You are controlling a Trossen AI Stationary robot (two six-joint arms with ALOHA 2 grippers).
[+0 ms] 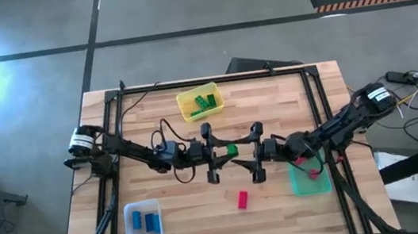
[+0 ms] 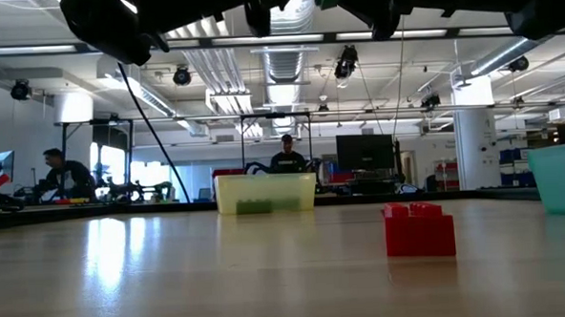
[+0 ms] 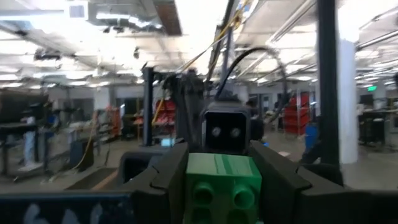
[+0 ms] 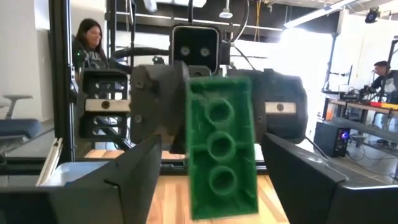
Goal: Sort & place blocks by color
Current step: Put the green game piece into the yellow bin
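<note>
Green studded plastic brick (image 1: pixel 231 149) held mid-air over table centre, clamped in left gripper (image 1: pixel 215 154) (studs face the left arm). Right gripper (image 1: pixel 255 153) directly opposite, fingers spread either side, not touching; long axis upright.

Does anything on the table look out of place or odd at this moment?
Yes: one small red plastic brick lies loose on the wooden table, outside every bin. The left end effector holds a green plastic brick in mid-air, facing the open right end effector.
</note>
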